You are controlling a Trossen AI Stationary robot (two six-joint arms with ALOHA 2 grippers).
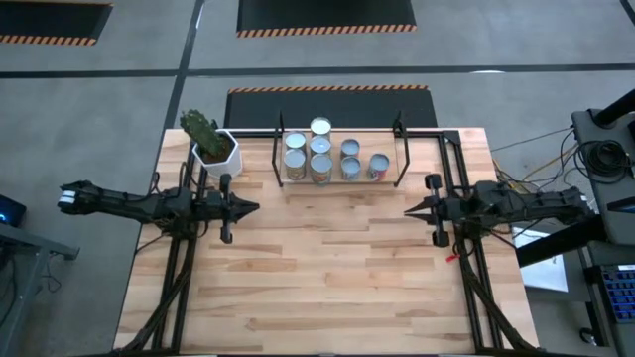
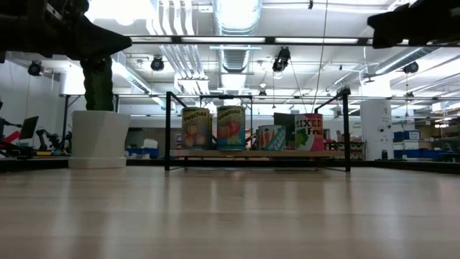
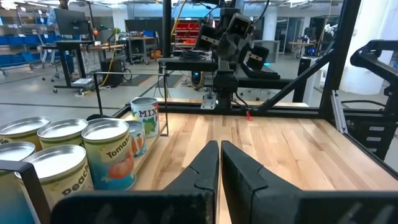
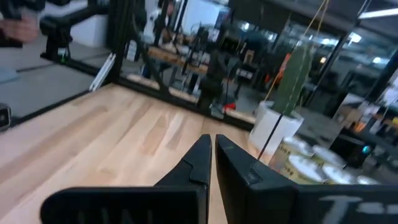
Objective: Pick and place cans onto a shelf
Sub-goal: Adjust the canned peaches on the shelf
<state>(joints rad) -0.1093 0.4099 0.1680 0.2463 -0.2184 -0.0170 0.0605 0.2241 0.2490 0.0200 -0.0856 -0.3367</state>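
Several cans [image 1: 322,156] with silver tops stand upright on the low wooden shelf [image 1: 339,179] at the table's far middle; the low view shows their labelled sides [image 2: 231,128], and the left wrist view shows them close by [image 3: 112,152]. My left gripper [image 1: 255,207] hovers shut above the table's left side, pointing level toward the right. My right gripper [image 1: 409,210] hovers shut above the right side, pointing level toward the left. Neither touches anything.
A white hexagonal pot with a cactus [image 1: 211,144] stands at the far left, beside the shelf's left uprights. Black arm frames [image 1: 179,278] run along both table sides. The wooden tabletop [image 1: 327,268] between the grippers and toward the near edge is bare.
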